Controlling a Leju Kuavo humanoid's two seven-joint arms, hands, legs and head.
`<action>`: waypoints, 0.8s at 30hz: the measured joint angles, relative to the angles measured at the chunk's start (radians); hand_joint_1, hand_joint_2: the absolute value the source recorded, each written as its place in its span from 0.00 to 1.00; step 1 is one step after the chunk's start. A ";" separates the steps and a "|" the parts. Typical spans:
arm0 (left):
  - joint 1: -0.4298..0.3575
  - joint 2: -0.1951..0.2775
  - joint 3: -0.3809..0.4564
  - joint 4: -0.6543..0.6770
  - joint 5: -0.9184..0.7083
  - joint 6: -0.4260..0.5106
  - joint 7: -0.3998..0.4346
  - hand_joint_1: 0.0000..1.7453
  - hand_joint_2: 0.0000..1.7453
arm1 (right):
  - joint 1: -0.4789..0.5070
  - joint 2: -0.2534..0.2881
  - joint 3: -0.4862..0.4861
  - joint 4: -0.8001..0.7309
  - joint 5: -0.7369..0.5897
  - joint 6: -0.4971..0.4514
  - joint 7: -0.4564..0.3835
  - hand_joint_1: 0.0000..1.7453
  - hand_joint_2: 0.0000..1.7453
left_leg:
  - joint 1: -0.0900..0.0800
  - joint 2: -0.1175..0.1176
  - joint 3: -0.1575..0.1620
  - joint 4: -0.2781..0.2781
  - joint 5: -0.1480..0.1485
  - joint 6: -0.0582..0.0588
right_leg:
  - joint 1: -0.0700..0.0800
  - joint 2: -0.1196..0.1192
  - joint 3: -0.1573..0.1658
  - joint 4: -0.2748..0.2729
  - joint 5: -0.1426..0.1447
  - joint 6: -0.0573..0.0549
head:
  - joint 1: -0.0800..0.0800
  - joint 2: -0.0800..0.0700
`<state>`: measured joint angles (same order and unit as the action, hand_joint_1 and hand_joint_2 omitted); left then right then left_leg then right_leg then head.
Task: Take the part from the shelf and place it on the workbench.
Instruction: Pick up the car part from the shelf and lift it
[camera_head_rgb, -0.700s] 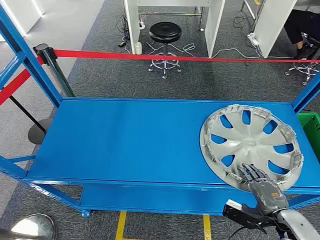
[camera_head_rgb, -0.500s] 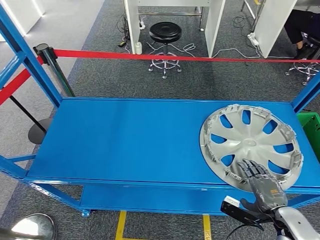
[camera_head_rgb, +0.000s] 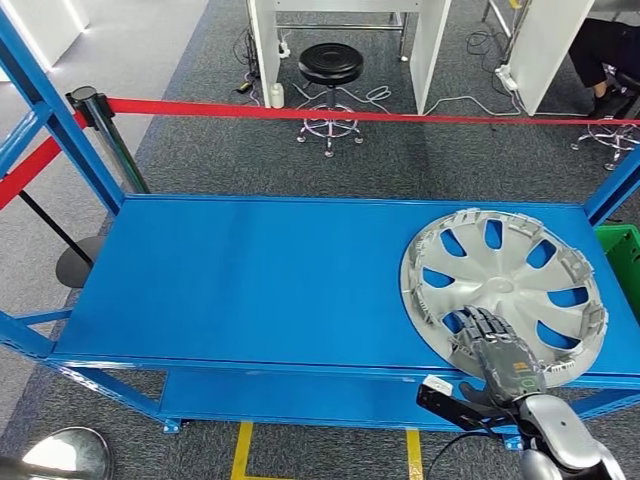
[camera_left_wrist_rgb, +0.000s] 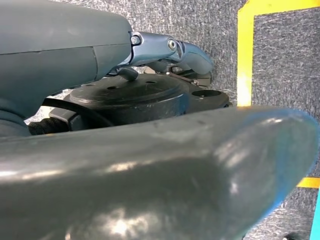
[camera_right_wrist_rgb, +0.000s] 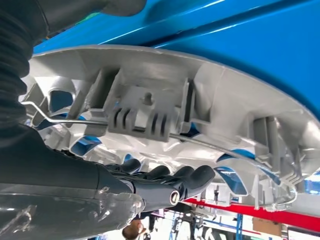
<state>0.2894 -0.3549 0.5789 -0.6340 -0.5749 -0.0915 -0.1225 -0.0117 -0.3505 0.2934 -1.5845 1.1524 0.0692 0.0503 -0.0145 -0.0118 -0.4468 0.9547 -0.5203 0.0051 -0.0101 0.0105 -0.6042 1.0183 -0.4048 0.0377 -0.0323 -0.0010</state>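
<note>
The silver wheel cover is lying flat on the blue shelf, at its right end. The right hand is being held open around its near rim, fingers extended together, nothing grasped.

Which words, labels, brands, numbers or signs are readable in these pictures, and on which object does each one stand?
There is no readable text in any view.
The round silver plastic wheel cover on the blue metal shelf carries no visible lettering or logo.
A small green mark on the back of the right hand is too small to read.
The red barrier tape is plain.
The yellow floor lines are markings without characters.
</note>
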 joint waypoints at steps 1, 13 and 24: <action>0.000 0.000 0.001 0.000 -0.001 0.000 0.000 0.00 0.00 | -0.002 0.001 0.002 0.003 0.001 0.000 0.001 0.01 1.00 | 0.000 0.000 0.000 0.000 0.000 0.000 | 0.000 0.000 0.000 0.000 0.000 0.000 | 0.000 0.000; -0.022 -0.001 0.048 0.021 -0.077 -0.013 -0.024 0.00 0.00 | -0.007 0.003 0.015 0.059 0.043 0.025 0.049 1.00 1.00 | 0.000 0.000 0.001 0.000 0.000 0.000 | 0.000 0.001 0.000 0.000 0.000 0.000 | 0.000 0.000; -0.037 -0.001 0.092 0.047 -0.104 -0.022 -0.039 0.00 0.00 | 0.006 0.003 -0.013 0.057 0.055 0.012 0.058 1.00 1.00 | -0.001 0.000 0.004 0.000 0.003 0.002 | 0.000 0.001 0.006 -0.005 0.006 0.003 | 0.000 0.000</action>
<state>0.2527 -0.3563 0.6706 -0.5873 -0.6787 -0.1130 -0.1617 -0.0053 -0.3479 0.2807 -1.5276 1.2076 0.0817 0.1080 -0.0152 -0.0116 -0.4432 0.9547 -0.5177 0.0074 -0.0103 0.0119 -0.5984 1.0134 -0.3988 0.0406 -0.0324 -0.0008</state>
